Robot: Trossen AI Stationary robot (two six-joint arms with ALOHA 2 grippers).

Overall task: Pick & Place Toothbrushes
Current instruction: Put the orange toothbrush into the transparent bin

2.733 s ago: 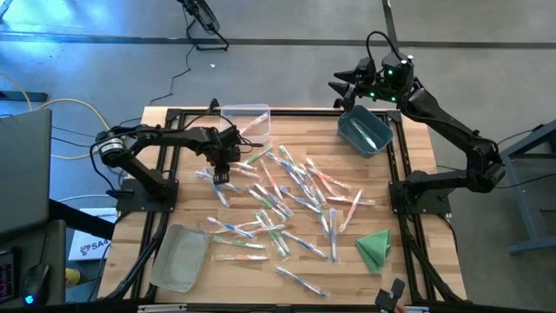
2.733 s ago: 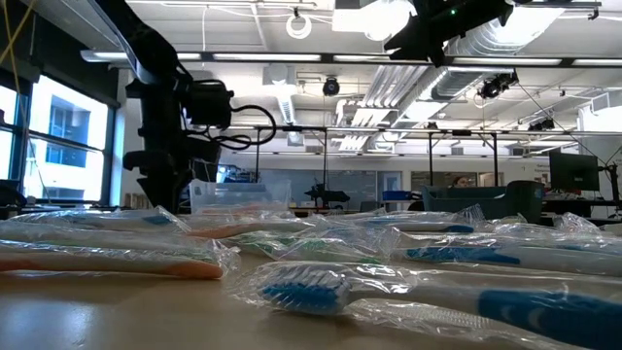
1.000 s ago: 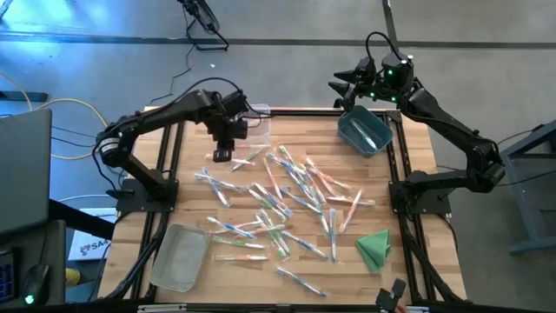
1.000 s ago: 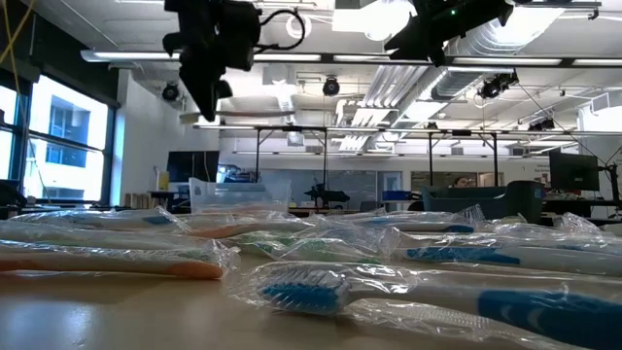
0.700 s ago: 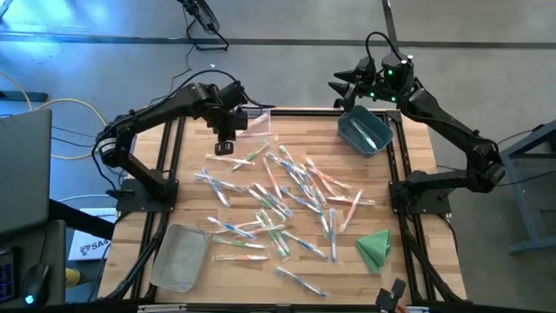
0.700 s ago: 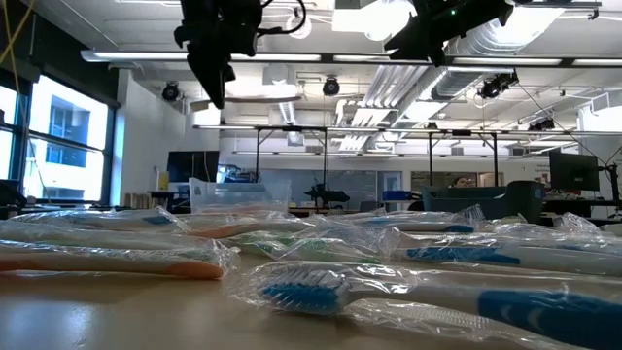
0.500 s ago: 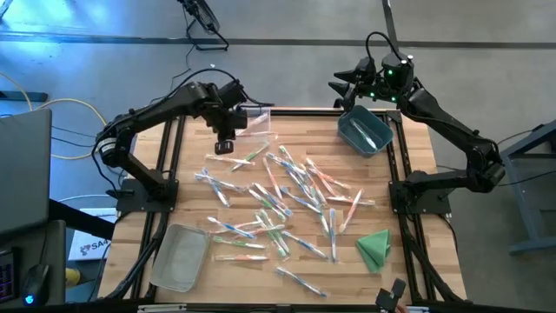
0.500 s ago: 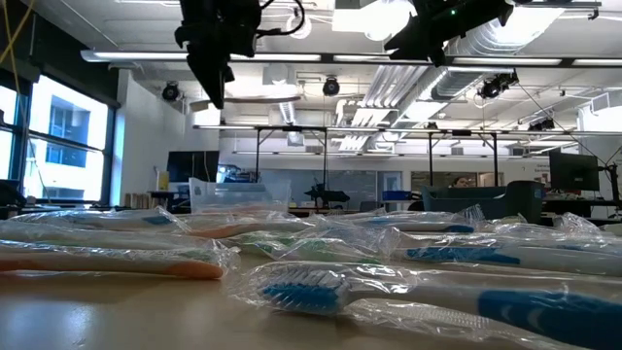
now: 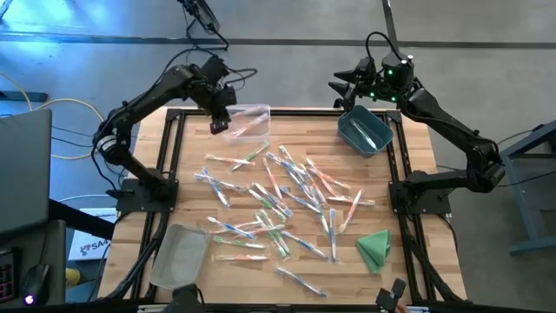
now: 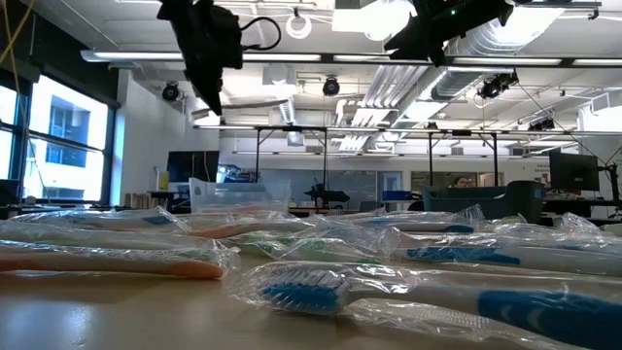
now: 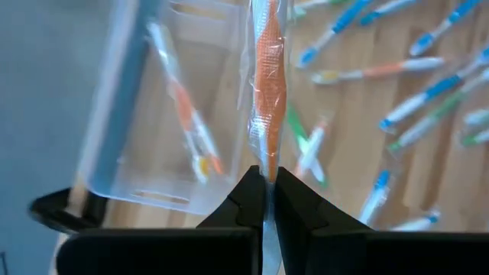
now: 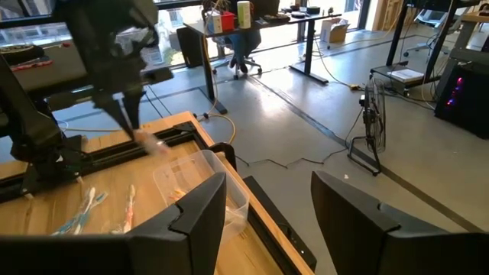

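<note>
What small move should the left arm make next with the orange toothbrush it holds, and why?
Probably a short shift to centre over the clear bin, then open. The left gripper is shut on a wrapped orange toothbrush, which hangs above the bin's edge, where one orange brush already lies. The right gripper waits open near the blue bin.

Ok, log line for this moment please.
left gripper: shut on orange toothbrush, above clear bin | right gripper: open, above blue bin

No text, label, brand or number reads clearly on anything in these views. The wrapped toothbrushes (image 10: 408,301) carry no legible print.
</note>
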